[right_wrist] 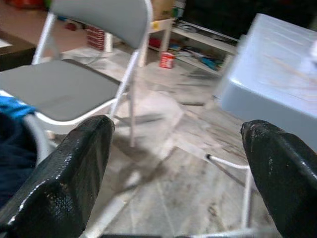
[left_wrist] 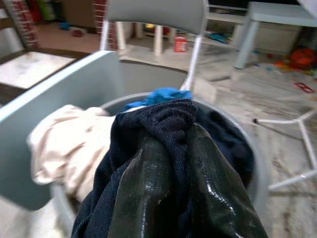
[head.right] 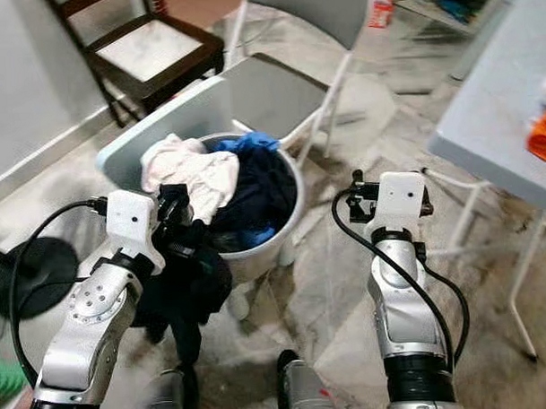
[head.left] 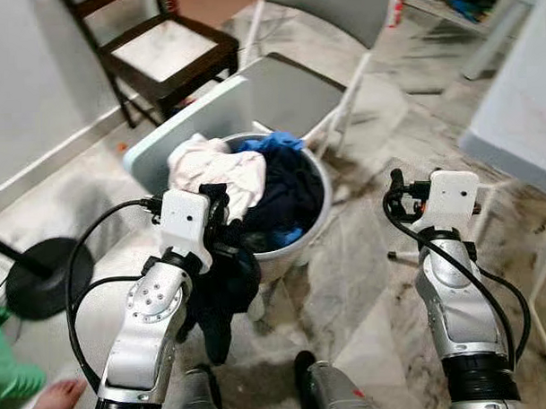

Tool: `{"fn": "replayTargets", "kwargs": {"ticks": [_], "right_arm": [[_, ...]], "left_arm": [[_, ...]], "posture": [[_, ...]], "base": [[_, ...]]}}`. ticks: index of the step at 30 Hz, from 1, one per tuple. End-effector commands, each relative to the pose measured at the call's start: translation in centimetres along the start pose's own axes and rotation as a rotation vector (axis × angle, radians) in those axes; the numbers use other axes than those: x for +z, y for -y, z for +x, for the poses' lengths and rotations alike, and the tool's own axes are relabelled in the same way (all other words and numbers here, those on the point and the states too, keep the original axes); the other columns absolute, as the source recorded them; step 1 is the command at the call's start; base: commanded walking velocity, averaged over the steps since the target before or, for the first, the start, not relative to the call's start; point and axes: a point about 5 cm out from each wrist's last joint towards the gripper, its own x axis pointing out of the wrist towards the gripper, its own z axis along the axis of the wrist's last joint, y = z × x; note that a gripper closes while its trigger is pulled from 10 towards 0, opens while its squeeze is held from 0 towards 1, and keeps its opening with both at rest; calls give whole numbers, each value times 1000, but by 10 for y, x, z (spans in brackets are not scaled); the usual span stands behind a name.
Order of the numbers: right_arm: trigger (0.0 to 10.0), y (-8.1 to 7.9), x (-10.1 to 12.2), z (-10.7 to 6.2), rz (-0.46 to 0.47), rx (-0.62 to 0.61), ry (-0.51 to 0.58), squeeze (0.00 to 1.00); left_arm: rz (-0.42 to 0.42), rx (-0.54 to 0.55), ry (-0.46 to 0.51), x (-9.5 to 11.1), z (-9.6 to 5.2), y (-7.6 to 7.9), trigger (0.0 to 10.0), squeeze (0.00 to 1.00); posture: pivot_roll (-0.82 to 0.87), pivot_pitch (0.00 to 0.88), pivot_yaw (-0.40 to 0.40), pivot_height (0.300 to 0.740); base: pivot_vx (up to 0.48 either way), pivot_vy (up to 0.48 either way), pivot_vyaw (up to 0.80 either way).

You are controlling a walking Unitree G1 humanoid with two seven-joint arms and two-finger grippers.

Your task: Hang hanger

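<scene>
Left claw [head.left: 222,226] is clamped on a dark garment [head.left: 221,296] that hangs straight down beside the laundry basket [head.left: 303,239], long axis vertical. Right claw [head.left: 396,193] hovers spread and empty, well apart. No hanger to be seen.

My left arm [head.left: 152,325] at the lower left of the frame is silver, with a ring of small screws on a round joint plate and a white box at the wrist. Black cable loops out beside it. My right arm [head.left: 456,306] at the lower right is the same silver, with its own white box and black cable running down it. The fingers [right_wrist: 59,183] are black, glossy and finely textured.
</scene>
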Motion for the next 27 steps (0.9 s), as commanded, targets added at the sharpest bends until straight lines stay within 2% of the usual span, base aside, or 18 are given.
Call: {"fn": "replayTargets", "kwargs": {"ticks": [1,8,13,27], "right_arm": [[10000,3,0,-2,1,-20,-3,0],[10000,3,-1,-2,-3,-18,-12,0],[10000,1,-2,-2,-2,-8,-14,0],[10000,0,-2,-2,-4,-7,-19,0]], "left_arm": [[-8,-29,26,3,1,4,10000,0],[-21,-39,39,5,2,6,10000,0],[-26,-36,43,4,2,6,10000,0],[-37,-35,43,3,1,7,10000,0]], "posture": [[39,216,-42,740],[36,216,-44,740],[35,217,-44,740],[32,228,-46,740]], "base": [[0,0,-800],[0,0,-800],[0,-309,-653],[0,-349,0]]}}
